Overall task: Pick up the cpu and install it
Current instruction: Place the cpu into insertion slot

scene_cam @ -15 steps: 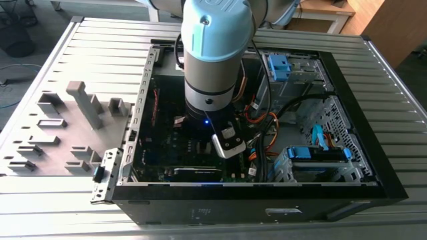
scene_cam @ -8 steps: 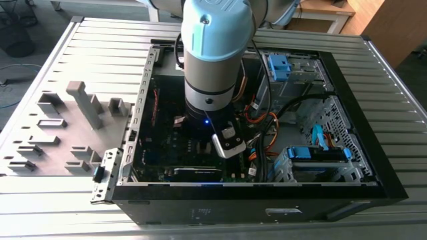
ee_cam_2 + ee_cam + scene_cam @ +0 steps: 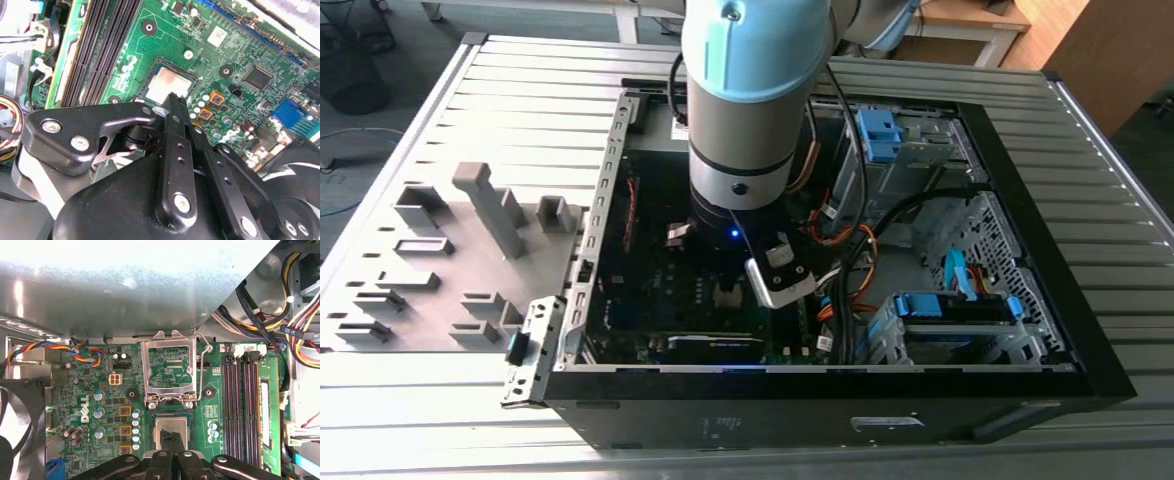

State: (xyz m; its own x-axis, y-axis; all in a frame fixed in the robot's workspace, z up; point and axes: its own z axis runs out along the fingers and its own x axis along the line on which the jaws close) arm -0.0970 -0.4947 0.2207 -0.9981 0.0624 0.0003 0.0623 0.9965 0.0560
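Inside an opened computer case (image 3: pixel 1067 330) on a slatted table (image 3: pixel 414 410), the arm (image 3: pixel 747 110) reaches straight down over the green motherboard (image 3: pixel 95 390), which fills the case's half on the exterior view's left. The cpu (image 3: pixel 167 82) lies flat in its socket (image 3: pixel 146 89), silvery top up, directly under the tip of the gripper (image 3: pixel 175 97). In the first wrist view the gripper (image 3: pixel 171 436) covers the part of the cpu (image 3: pixel 172 424) nearest the wrist, while the part toward the load plate (image 3: pixel 168 369) shows bare. The two black fingers appear drawn together tip to tip with nothing visible between them, so the chip looks to rest in the socket on its own and not in a grip. Whether the tips touch the metal top or hang just above it cannot be told.

The chip is square, so it offers no long axis. Its edges run parallel to the socket walls and to the memory slots (image 3: pixel 240 405) just beside it. The fingers sit side by side along a line that runs toward those slots. The load plate stands swung up and open on the socket's far side from the wrist. Judged from that, the chip is placed but not yet clamped down. A grey tray of plastic blocks (image 3: pixel 454 250) sits well apart, outside the case on the exterior view's left
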